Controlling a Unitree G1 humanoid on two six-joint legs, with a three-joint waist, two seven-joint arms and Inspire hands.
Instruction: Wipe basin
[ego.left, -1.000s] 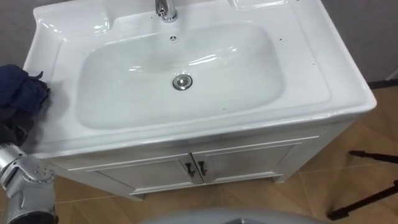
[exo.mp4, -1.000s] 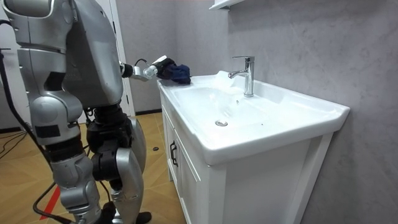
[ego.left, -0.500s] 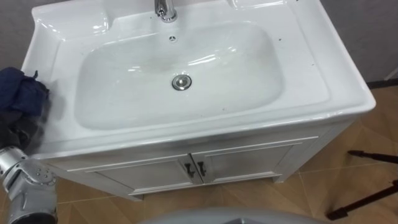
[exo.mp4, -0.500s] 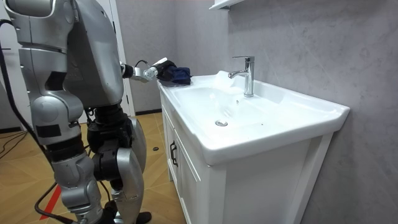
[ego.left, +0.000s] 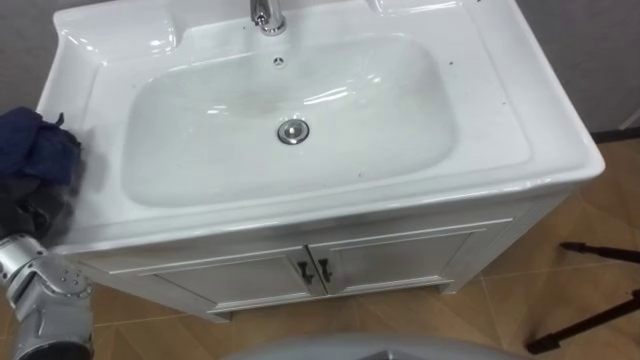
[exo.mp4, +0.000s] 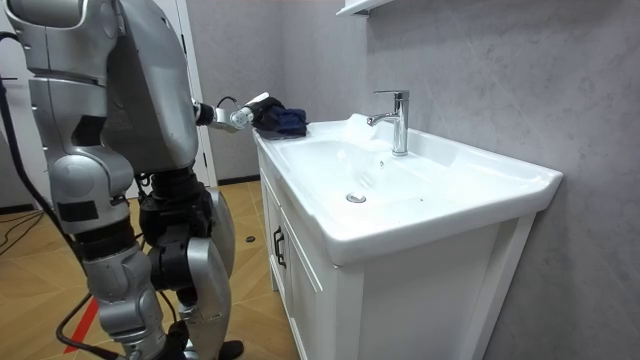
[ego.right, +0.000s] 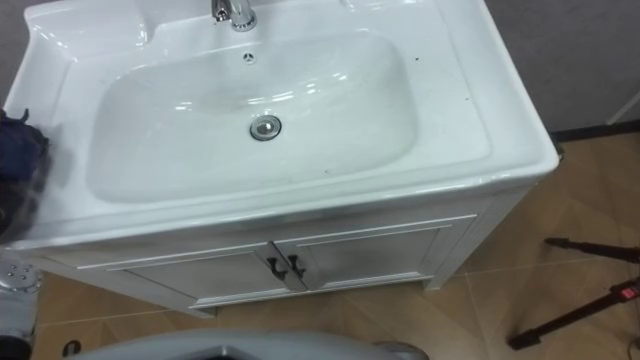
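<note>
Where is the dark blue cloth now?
Far left in the left eye view: the dark blue cloth sits on the basin rim, in the left hand.

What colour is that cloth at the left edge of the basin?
The cloth is dark blue; the left eye view shows it best.

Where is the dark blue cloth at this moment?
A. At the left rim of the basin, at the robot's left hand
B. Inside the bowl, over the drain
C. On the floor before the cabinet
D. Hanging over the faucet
A: the blue cloth is bunched at the left rim of the basin, held by the left hand, well away from the drain and the faucet.
</note>
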